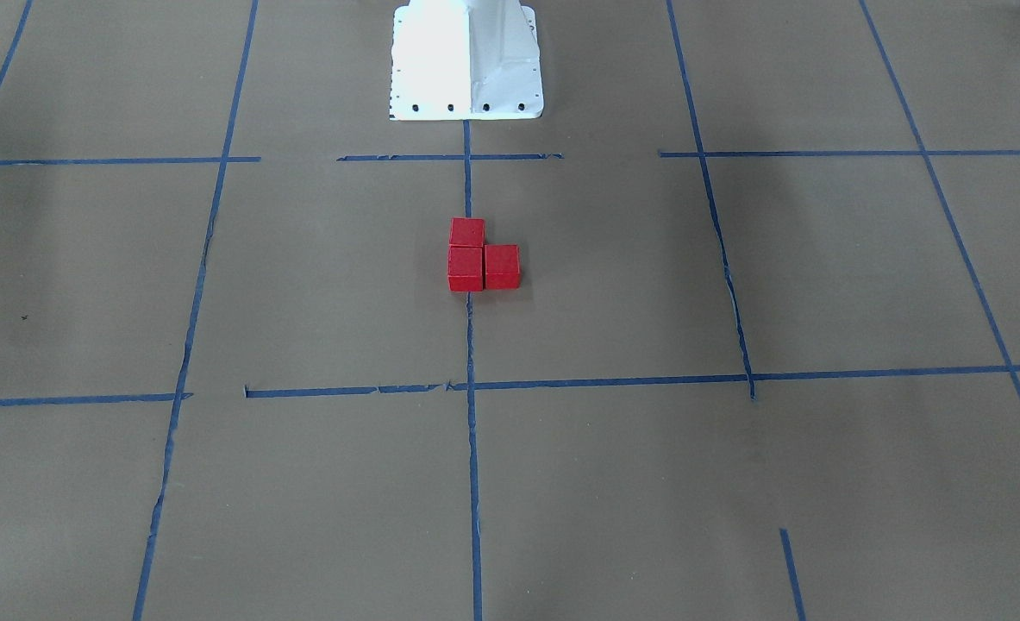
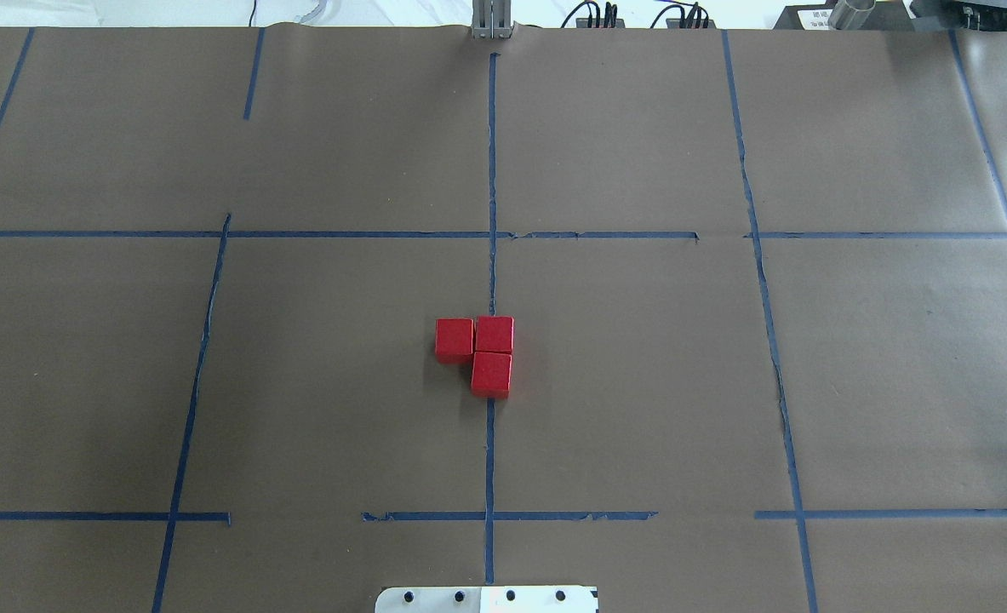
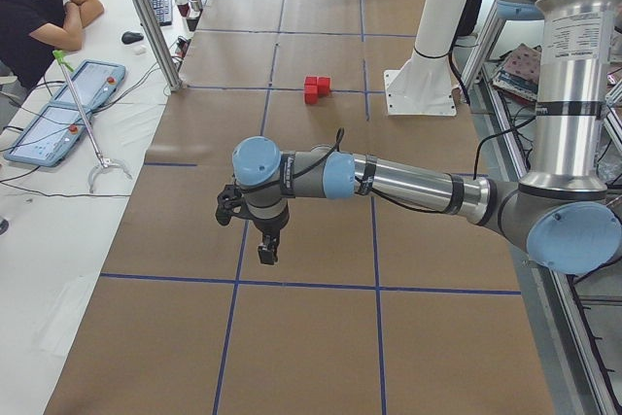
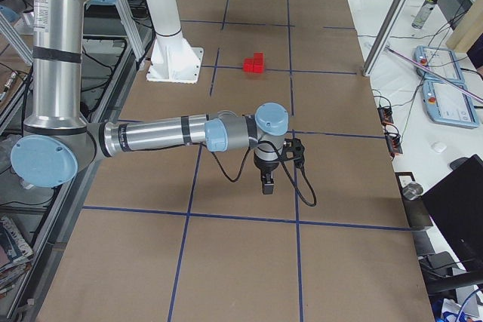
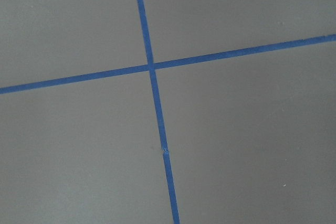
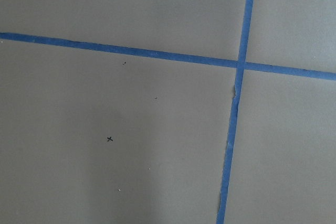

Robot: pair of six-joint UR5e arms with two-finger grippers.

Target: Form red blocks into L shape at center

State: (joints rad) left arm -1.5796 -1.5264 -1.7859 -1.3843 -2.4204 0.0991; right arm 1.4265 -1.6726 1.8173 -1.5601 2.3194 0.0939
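Note:
Three red blocks touch each other in an L on the brown paper at the center [image 2: 493, 281], over the straight blue tape line. In the overhead view one block [image 2: 454, 339] sits left of the corner block [image 2: 494, 334], and the third [image 2: 491, 375] lies nearer the robot's base. The front-facing view shows the same cluster [image 1: 479, 259]. My left gripper [image 3: 264, 255] hangs far off over the table's left end. My right gripper [image 4: 266, 186] hangs over the right end. Both show only in the side views, so I cannot tell whether they are open or shut.
The white robot base plate [image 1: 466, 86] stands just behind the blocks. A person [image 3: 39, 7] sits at a side bench with control tablets [image 3: 58, 109]. Metal frame posts [image 4: 392, 16] rise at the table's long edge. Both wrist views show only paper and tape crossings.

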